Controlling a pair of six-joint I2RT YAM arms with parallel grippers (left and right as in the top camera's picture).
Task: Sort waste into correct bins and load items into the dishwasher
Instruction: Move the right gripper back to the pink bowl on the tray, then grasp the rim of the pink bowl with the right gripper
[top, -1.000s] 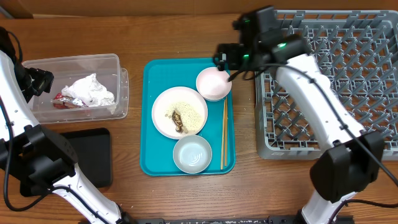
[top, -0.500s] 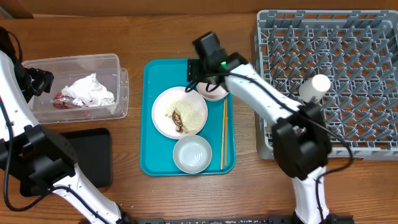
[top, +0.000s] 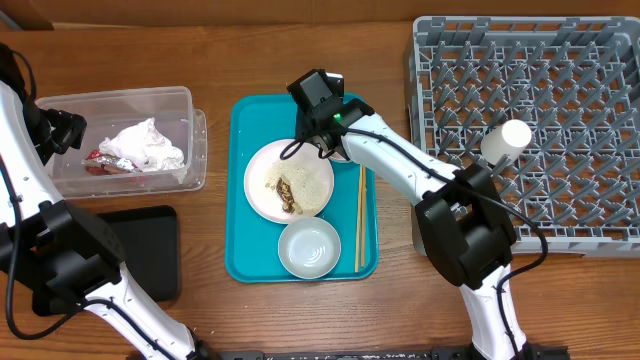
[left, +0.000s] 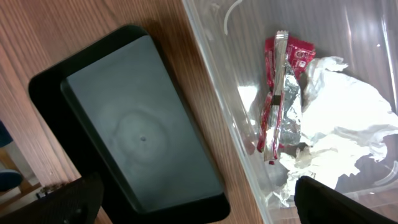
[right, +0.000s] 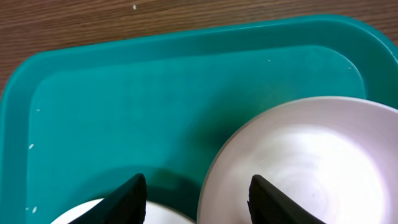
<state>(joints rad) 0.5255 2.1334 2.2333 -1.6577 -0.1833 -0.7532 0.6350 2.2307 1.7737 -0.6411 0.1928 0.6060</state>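
Straddling pink bowl (right: 298, 162) rim, right hand (right: 200, 194) half-open, empty — thin pinch may slip, dropping bowl onto plate (top: 254, 172).

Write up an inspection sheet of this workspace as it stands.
surface: wooden table, teal tray at its middle
job's things: napkins and red wrapper in clear tub; black tray empty; plate with rice and brown scrap, grey bowl, pink bowl, chopsticks on the teal tray; cup in dish rack
clutter: white specks on the teal tray
grippers: left gripper open, over tub and black tray; right gripper with jaws apart astride the pink bowl's rim
cables: black cable running back from the right gripper
surroundings: nothing seen
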